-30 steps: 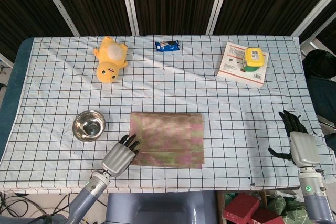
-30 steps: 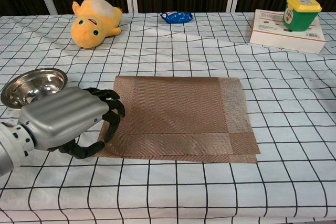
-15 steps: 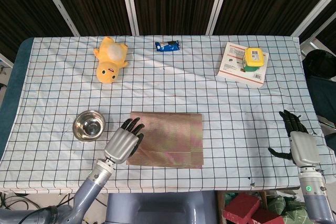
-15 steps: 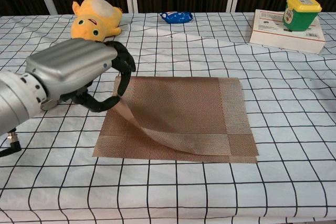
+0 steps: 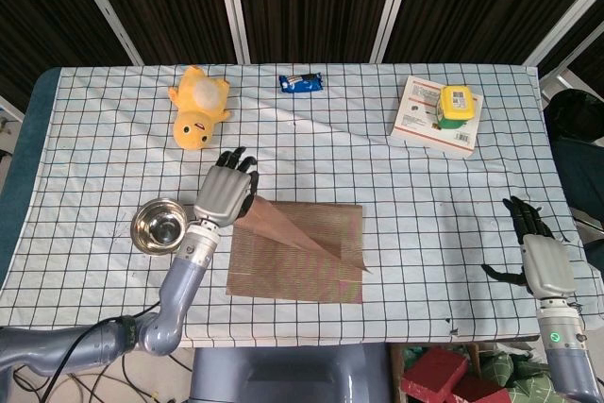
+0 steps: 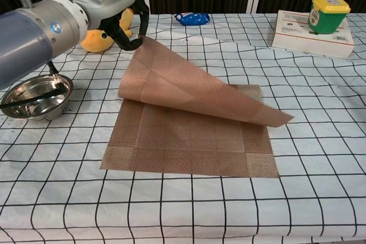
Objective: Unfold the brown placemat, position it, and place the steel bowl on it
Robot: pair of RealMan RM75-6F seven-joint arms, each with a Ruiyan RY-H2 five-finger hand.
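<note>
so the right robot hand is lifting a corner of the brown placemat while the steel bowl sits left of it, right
Not quite: the left robot hand is lifting the brown placemat corner, as the chest view shows. The right robot hand rests by the table edge. The steel bowl does sit left of the mat.

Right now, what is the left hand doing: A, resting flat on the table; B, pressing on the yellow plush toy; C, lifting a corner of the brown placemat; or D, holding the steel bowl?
C: the left hand pinches a raised corner of the brown placemat, peeling the top layer up.
</note>
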